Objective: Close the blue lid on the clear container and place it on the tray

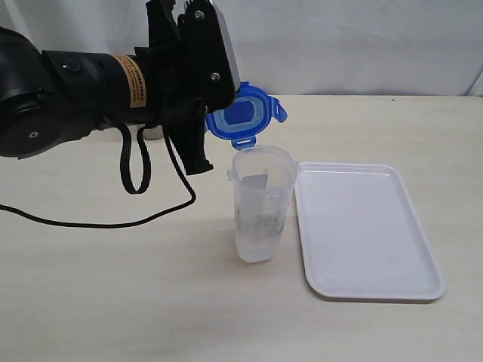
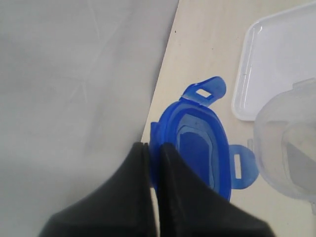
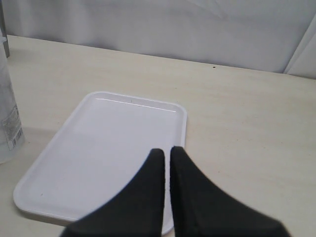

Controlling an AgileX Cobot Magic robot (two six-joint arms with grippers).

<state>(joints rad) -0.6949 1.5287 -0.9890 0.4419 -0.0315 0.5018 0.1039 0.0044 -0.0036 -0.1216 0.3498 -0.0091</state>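
Exterior view, from the left: our left arm reaches in over the table [image 1: 113, 294]. The left wrist view shows the left gripper [image 2: 154, 148] clenched on the rim of the blue lid [image 1: 245, 113]. The lid hangs in the air, tilted on edge, up beside the open mouth of the clear container [image 1: 260, 211] and not touching it. The container stands upright on the table, just beside the near-left edge of the tray [image 1: 362, 226], which lies bare.

To do this step well, we judge that we should first roll the lid level. Then we centre it over the mouth before lowering, and press straight down. The container is tall and nothing steadies it, so a slanted or off-centre push could tip it or shove it against the tray.

Out of the exterior view, the right gripper [image 3: 167, 153] hovers short of the tray with its jaws pressed nearly together on nothing. We could bring it across to brace the container.
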